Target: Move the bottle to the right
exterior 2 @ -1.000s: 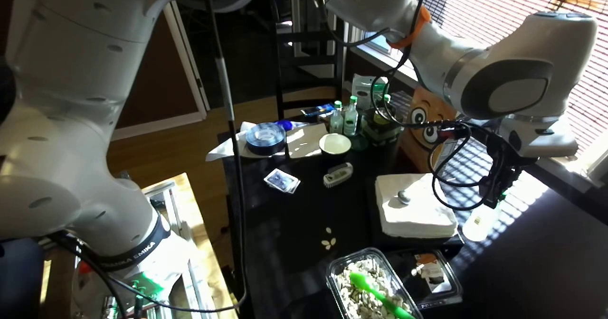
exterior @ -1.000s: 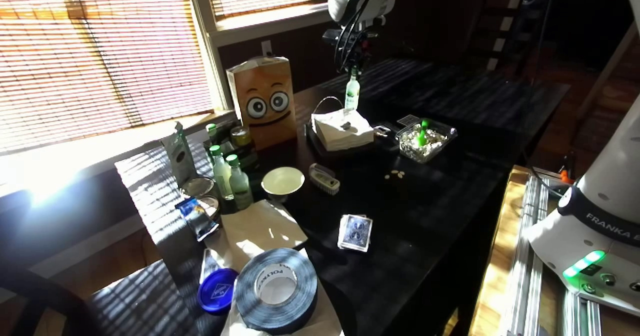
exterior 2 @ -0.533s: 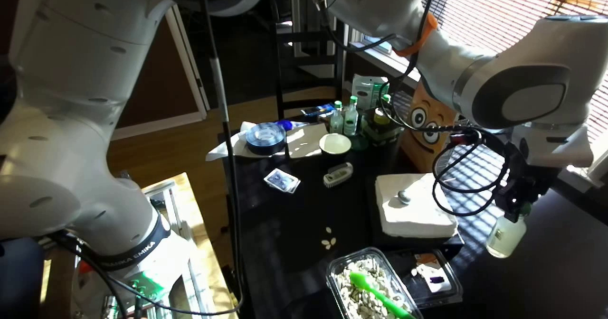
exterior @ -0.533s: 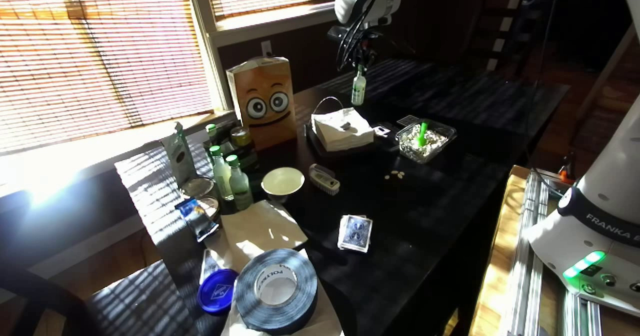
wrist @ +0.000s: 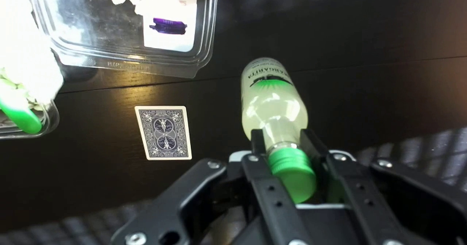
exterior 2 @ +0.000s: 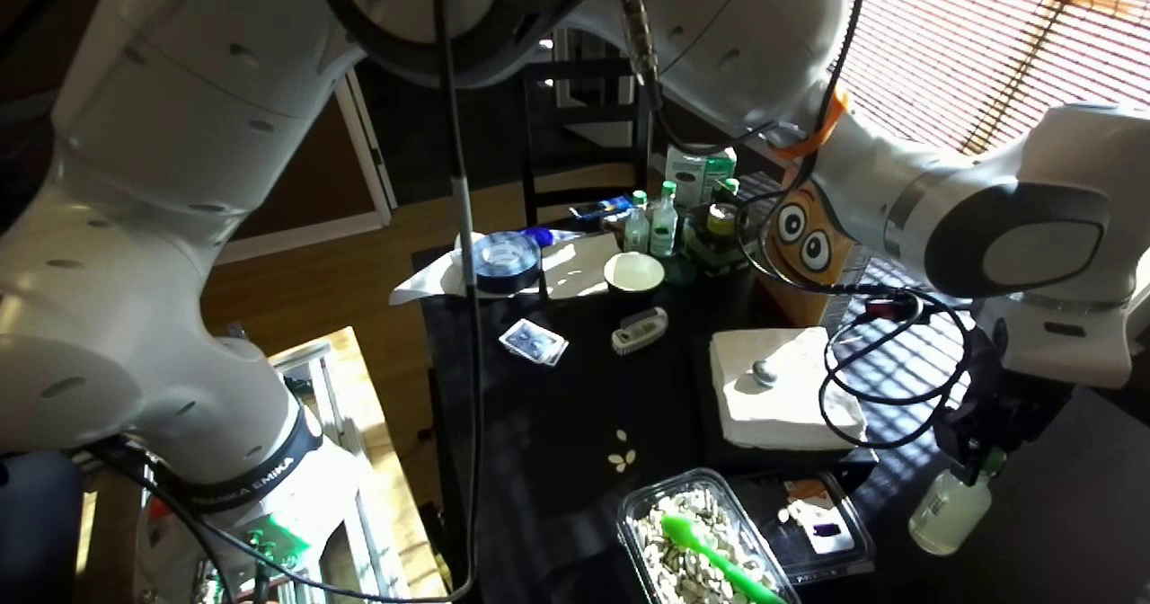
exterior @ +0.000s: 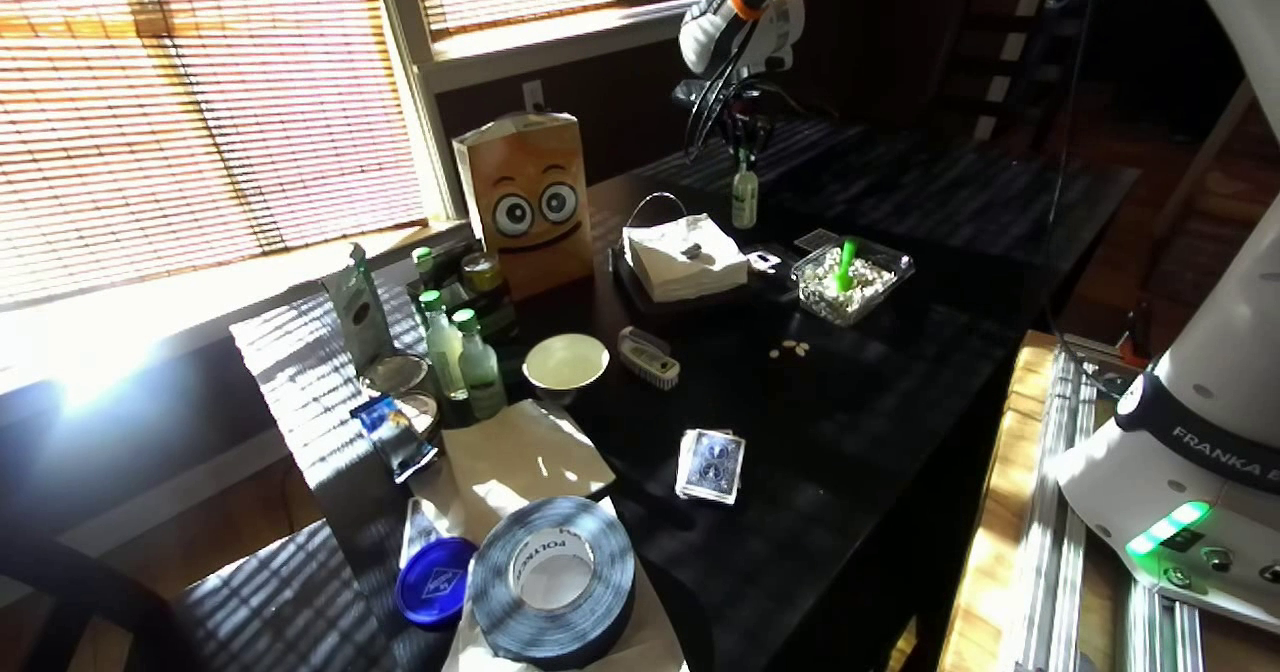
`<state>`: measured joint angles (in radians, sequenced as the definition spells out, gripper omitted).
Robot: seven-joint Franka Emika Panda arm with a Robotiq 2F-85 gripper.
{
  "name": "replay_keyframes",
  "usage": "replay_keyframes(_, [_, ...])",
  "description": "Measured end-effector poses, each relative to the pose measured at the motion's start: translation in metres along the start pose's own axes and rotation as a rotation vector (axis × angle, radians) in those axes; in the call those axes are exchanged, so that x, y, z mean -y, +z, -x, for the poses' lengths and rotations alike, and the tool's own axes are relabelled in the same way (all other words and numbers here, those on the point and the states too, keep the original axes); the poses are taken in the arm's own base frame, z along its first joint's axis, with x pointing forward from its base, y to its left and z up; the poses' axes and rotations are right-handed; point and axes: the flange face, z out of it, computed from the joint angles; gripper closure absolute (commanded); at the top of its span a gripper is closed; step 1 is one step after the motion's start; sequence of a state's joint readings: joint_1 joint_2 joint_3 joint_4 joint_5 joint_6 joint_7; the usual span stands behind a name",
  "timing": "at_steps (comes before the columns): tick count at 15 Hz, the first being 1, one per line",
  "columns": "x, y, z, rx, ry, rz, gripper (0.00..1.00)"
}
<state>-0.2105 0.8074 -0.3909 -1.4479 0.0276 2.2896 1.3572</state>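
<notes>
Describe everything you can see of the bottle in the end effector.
In an exterior view the small bottle looks roughly upright. It appears to be clear glass or plastic, with pale yellow-green liquid inside. Its green cap is on and uppermost; the label carries dark print and a green burst. The end effector grips it by the neck, fingers on opposite sides, over the dark table; whether its base touches is unclear.

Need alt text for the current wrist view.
A black gripper holds a pale, green-capped margarita bottle by the neck, with a dark tabletop as background. Left of the bottle in frame lies a face-down playing card; a clear plastic tray shows above the card.
</notes>
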Motion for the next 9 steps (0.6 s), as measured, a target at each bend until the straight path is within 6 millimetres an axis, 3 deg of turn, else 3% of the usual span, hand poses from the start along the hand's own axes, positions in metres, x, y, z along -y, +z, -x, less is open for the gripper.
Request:
replay_keyframes(4, [0.008,0.023,-0.004,0.054,0.027,0.026,0.93])
replay_keyframes(9, [0.018,0.027,-0.017,0.118,0.070,0.041,0.89])
